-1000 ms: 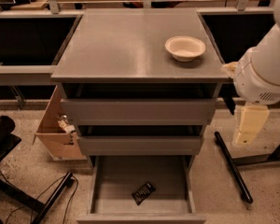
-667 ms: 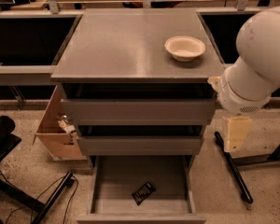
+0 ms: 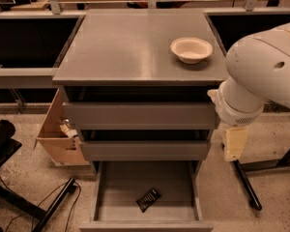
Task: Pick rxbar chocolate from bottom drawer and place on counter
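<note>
Reaching for the bar is judged the step in hand. A cardboard box (image 3: pixel 58 137) is seen at mid left, not involved. The rxbar chocolate (image 3: pixel 148 199) is lying flat and skewed in the open bottom drawer (image 3: pixel 130 182), lower centre, near its front. A white bowl (image 3: pixel 191 49) is set on the counter (image 3: pixel 125 47), upper right. The gripper (image 3: pixel 236 143) is hung at mid right, well apart from the bar; it is fully open. It is best brought left and down, aligned across the bar's short side.

Tool (image 3: pixel 236 143) beside bottom drawer (image 3: pixel 135 181), open from above
</note>
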Robot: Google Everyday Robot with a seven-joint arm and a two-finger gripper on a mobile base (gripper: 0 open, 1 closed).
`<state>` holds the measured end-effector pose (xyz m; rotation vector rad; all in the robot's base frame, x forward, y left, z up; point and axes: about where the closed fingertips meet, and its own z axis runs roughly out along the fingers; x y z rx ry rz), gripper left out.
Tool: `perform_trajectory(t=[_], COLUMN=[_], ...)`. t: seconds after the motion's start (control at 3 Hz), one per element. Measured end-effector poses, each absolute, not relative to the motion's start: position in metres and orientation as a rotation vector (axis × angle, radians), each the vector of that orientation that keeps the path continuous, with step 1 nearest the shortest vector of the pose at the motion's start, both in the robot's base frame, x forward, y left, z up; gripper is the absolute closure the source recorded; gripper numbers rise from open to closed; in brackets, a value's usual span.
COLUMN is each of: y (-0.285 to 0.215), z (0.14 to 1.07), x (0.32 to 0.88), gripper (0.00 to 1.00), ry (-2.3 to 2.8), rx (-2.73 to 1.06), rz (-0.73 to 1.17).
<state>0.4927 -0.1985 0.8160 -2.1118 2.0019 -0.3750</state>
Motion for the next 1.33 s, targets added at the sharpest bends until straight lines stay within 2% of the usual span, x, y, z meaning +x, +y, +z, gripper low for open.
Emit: perform_trajectory(t=[0.33, 0.67, 1.33], y=[-0.183, -0.159, -0.149], z=[0.804, 0.749, 0.622], x=[0.493, 0.493, 0.500], gripper=[0.00, 0.00, 0.00], ry=[1.930, 1.849, 1.709], rx=[-2.166, -2.247, -2.361], rz=[-0.396, -0.428, -0.502])
